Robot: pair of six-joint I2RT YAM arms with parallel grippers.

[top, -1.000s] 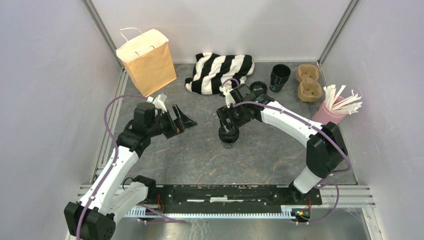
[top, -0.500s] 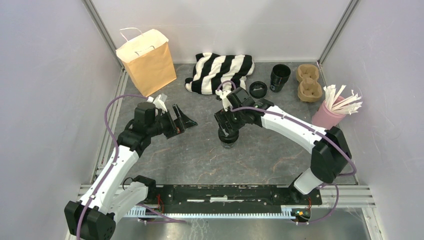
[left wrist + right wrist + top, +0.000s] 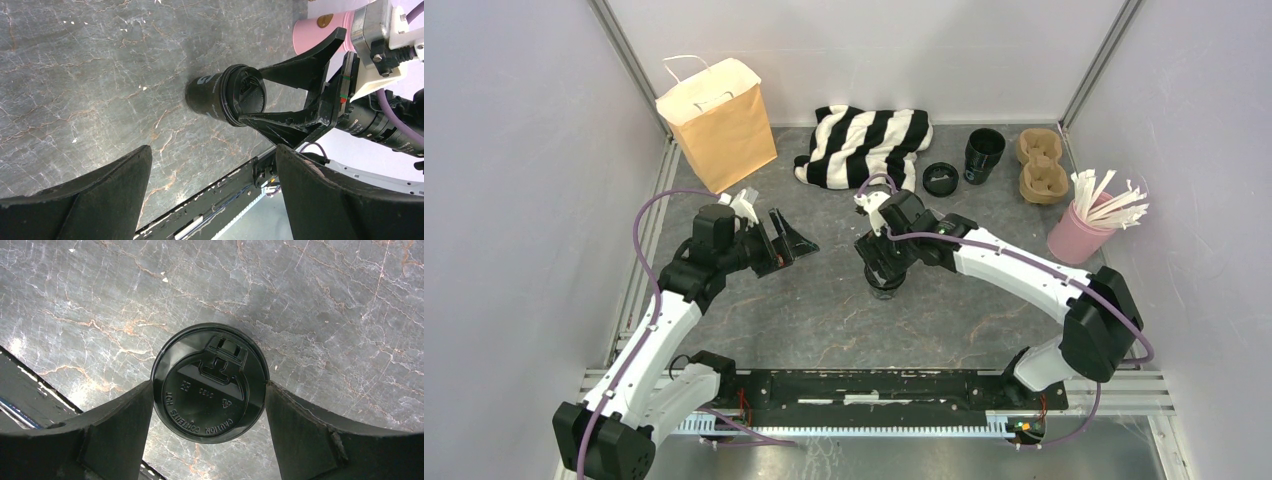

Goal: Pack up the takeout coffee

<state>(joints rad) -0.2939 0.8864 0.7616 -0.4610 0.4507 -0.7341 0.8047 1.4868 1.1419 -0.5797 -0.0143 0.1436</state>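
Where it stands on the grey counter [image 3: 824, 310], well right of the brown paper bag [image 3: 717, 122], small black lidded takeout coffee cup [image 3: 212, 95] likely light, crushable | grip wall below lid | right end effector [image 3: 209, 385] astride lid, contact unclear | left end effector [image 3: 212, 150] gaping, empty

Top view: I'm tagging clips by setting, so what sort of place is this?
Probably a lab bench staged as a coffee-packing counter: brown paper handled bag, brown moulded-pulp cup carriers, pink cup of white sticks.
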